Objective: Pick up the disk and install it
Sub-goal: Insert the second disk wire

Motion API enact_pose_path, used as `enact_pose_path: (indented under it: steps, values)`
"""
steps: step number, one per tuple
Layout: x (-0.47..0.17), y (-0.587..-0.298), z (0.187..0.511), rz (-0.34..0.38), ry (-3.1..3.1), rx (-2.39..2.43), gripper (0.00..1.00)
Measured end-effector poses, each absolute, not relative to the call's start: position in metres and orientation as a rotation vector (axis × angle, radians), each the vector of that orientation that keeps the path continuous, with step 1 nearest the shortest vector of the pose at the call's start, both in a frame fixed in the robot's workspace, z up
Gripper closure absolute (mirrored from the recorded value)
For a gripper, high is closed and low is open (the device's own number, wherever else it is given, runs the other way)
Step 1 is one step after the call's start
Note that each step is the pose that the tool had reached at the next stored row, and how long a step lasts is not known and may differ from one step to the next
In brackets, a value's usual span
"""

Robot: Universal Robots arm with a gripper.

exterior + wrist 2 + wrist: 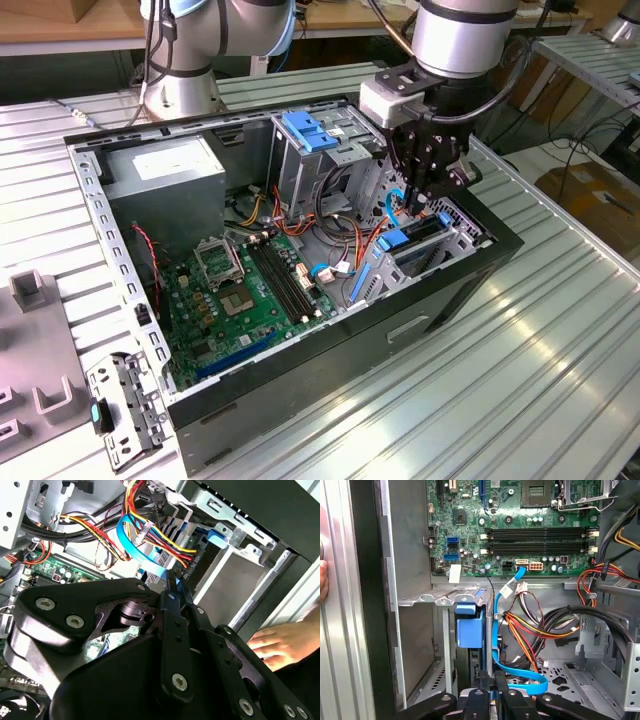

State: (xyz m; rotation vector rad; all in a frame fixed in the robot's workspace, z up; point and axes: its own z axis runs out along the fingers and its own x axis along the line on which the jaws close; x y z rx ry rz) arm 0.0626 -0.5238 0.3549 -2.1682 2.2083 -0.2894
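My black gripper (pixel 418 205) pinches the thin blue cable; the blue-railed silver-grey disk sits below in its bay.

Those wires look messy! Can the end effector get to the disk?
Probably yes. The end effector hangs just above the disk in its bay. The blue cable loops from its grip, but seems not to lie across the disk.

No print could be read anywhere: the white sticker (pixel 163 165) on the grey box (pixel 165 195) and the markings on the motherboard (pixel 510 527) were illegible.
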Motion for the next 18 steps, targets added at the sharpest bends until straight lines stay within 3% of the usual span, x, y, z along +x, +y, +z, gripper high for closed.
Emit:
enact_pose_path:
  steps: [8,10,18]
  values:
    - [0.061,-0.525,0.355,-0.289,2.203,-2.161,0.84]
    - [0.06,-0.544,0.351,-0.24,2.191,-2.144,0.84]
    - [0.061,-0.546,0.347,-0.233,2.192,-2.139,0.84]
